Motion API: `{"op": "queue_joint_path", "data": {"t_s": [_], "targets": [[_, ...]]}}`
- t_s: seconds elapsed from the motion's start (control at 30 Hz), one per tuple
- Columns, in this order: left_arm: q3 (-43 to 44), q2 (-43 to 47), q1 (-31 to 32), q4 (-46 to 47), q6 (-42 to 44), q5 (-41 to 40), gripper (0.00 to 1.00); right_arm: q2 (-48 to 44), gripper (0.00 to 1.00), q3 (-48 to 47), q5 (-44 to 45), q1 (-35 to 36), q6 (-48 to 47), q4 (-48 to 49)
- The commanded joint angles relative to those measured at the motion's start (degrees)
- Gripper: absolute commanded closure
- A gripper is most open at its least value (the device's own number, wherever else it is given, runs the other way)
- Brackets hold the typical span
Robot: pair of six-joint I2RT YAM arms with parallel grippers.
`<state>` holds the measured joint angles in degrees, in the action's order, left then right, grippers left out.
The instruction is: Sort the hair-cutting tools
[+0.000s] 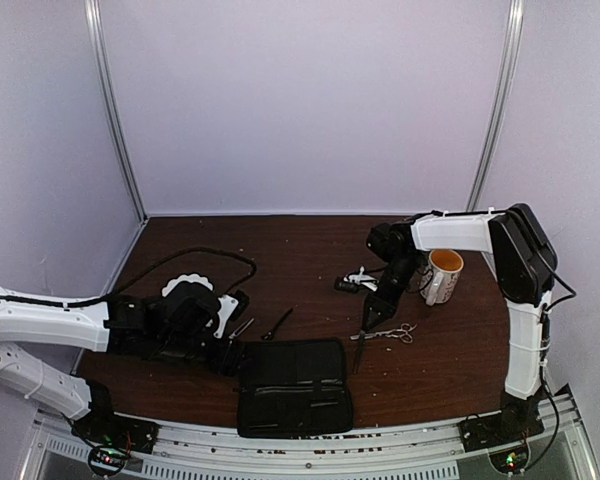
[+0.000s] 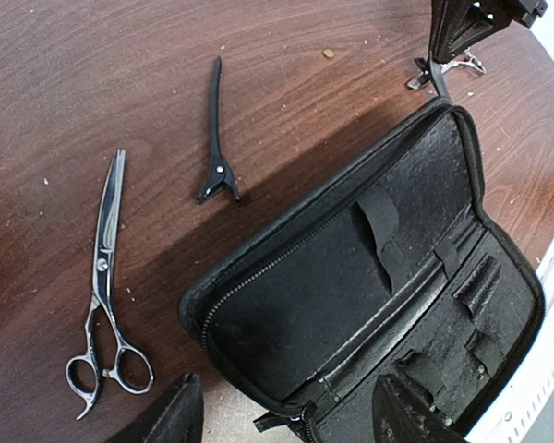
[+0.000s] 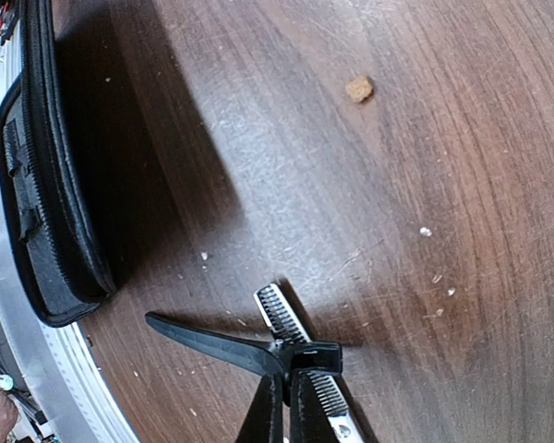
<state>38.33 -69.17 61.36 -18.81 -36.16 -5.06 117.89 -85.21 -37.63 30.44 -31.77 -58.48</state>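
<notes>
With the right end effector (image 3: 284,392) pinching the black clip (image 3: 212,343) over the toothed scissors (image 3: 279,312), best lift it clear before carrying it to the case (image 3: 46,212), where the left end effector (image 2: 291,413) hovers spread.

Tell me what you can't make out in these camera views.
- Top view: the white bowl is mostly hidden by the left arm.
- Right wrist view: the thinning scissors pass under the black clip held by the right gripper; the bottom edge cuts off the rest.
- Left wrist view: the case pockets are too dark to read.
</notes>
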Motion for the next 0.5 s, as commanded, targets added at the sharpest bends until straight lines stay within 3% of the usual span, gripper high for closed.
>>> {"op": "queue_joint_path", "data": {"t_s": [0.0, 0.27, 0.47], "targets": [[1.97, -0.76, 0.25, 2.72, 0.69, 0.96, 0.34, -2.26, 1.00, -0.46, -1.02, -1.04, -1.72, -1.36], [9.42, -2.99, 0.25, 6.37, 4.40, 3.51, 0.36, -17.04, 1.00, 4.80, -4.76, -2.49, -3.90, -1.99], [18.81, -10.73, 0.25, 13.47, 7.68, 10.33, 0.36, -31.02, 1.00, 13.92, -9.76, -1.87, -4.66, 3.46]]}}
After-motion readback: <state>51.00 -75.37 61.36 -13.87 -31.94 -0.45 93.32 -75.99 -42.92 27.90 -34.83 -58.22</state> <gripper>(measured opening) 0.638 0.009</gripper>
